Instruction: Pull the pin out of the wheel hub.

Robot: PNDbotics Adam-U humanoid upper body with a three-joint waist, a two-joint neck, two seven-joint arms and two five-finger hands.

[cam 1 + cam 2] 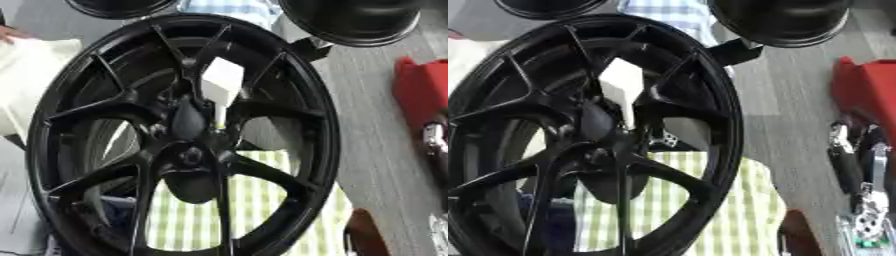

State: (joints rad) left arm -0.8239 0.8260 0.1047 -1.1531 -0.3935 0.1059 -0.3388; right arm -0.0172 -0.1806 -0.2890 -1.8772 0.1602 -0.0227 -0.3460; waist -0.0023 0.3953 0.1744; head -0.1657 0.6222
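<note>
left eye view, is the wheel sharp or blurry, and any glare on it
Left eye view: the black wheel is soft-edged, with pale sheen along its spokes; the white block is washed out. Right eye view: same softness, the red object smeared.

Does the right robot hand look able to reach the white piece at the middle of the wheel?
Probably yes. The white piece sits uncovered on the near face of the wheel, and nothing lies between it and the right robot hand at the right edge.
</note>
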